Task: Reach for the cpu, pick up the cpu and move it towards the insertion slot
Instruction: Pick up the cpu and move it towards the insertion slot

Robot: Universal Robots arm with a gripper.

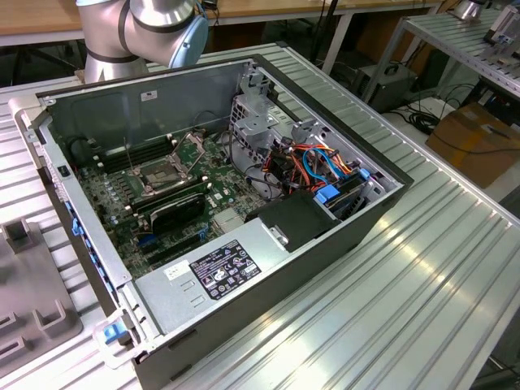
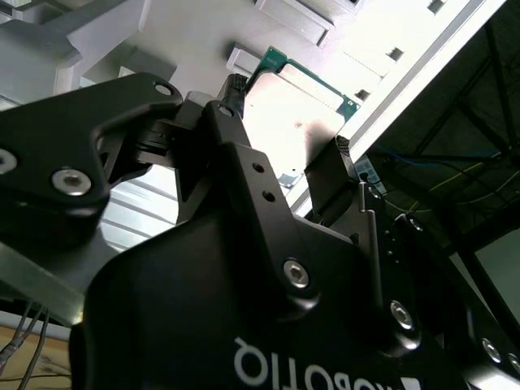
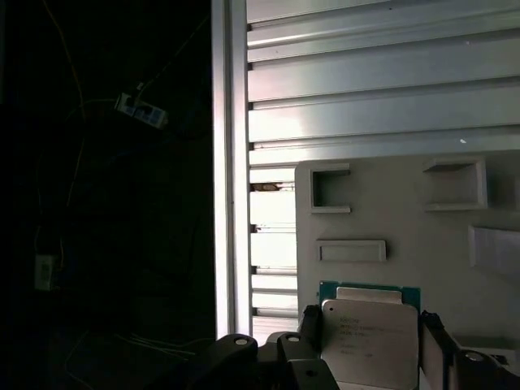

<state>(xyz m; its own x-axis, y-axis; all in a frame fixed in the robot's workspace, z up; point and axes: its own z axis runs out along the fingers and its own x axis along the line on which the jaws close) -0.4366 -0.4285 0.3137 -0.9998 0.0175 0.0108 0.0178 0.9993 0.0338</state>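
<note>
Ribbed metal worktop (image 1: 406, 268) carrying an open computer case (image 1: 325, 244), lid off, board and cables exposed. Grey arm (image 1: 122, 32) with a blue-capped joint standing behind the case's far wall in the exterior view.

Grey fixture tray (image 3: 390, 203) with raised pockets lying straight ahead of the gripper in the first wrist view, pale worktop slats beyond it. Gripper (image 3: 370, 329) pointed toward that tray, black linkages folded inward, clamped on the cpu (image 3: 370, 349). Jaws no wider apart than the chip itself. Fingers (image 3: 309, 325) pressing on two opposite edges. Same grip in the second wrist view: gripper (image 2: 288, 120) closed round the chip, one finger either side.

Insertion slot (image 1: 165, 175) on the board inside the case, shiny silver frame round a dark centre. Cannot tell how far from the gripper.

Cpu (image 2: 284, 106) sitting between the fingertips, pale metallic face showing in both wrist views, green edge poking out past the tips. Cannot tell whether lifted clear of the fixture tray or touching it.
</note>
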